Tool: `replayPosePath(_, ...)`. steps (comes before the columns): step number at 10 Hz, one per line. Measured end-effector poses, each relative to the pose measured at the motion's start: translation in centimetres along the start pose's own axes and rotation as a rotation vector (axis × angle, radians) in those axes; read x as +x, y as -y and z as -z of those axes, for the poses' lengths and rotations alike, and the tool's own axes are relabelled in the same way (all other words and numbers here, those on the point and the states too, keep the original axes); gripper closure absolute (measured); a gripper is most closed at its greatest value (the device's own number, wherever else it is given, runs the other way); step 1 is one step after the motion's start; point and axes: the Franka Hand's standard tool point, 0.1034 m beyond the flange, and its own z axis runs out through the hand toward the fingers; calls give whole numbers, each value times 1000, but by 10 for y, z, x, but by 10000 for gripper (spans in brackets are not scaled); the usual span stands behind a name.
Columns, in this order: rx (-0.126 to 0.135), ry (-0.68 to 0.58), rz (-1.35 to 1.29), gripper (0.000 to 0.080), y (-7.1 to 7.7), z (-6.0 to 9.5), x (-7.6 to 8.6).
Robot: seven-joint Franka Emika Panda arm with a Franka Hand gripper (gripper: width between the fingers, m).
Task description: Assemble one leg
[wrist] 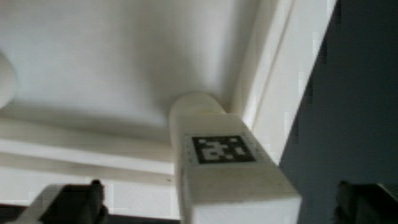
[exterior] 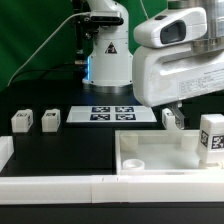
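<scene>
In the wrist view a white leg (wrist: 228,150) with a black-and-white marker stands on end inside the white tabletop (wrist: 107,90), close to its side wall. My gripper (wrist: 217,205) is open. Its dark fingertips (wrist: 68,200) stand either side of the leg's near end with a gap on each side. In the exterior view the gripper (exterior: 175,108) hangs over the far right part of the tabletop (exterior: 150,165), with that leg (exterior: 174,119) under the hand. The fingers are hard to make out there.
Two more legs (exterior: 22,121) (exterior: 51,119) lie on the black table at the exterior view's left. A fourth leg (exterior: 212,138) lies behind the tabletop. The marker board (exterior: 110,114) lies in front of the arm's base. White bars line the near edge.
</scene>
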Motion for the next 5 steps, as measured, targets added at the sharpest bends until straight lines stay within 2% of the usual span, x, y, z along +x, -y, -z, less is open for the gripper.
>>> replayPosePath(1, -24, 14, -20, 151, 1, 1, 2)
replayPosePath(5, -26, 18, -27, 151, -5, -7, 3)
